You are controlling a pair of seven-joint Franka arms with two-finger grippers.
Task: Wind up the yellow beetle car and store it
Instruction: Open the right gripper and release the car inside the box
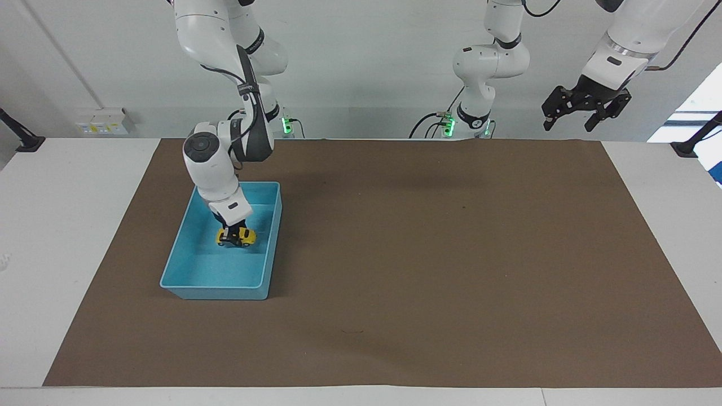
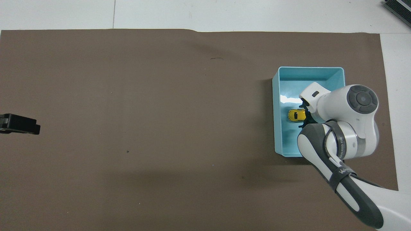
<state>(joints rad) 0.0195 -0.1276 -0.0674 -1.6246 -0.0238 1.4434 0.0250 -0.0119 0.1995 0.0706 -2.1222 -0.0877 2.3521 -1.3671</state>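
The yellow beetle car rests on its wheels on the floor of the light-blue tray, roughly mid-tray. My right gripper reaches down into the tray right at the car. Its fingers stand apart and no longer cross the car's roof. My left gripper hangs open, high above the left arm's end of the table, and waits there with nothing in it.
A brown mat covers most of the white table. The tray sits on it toward the right arm's end. Apart from the car, the tray holds nothing.
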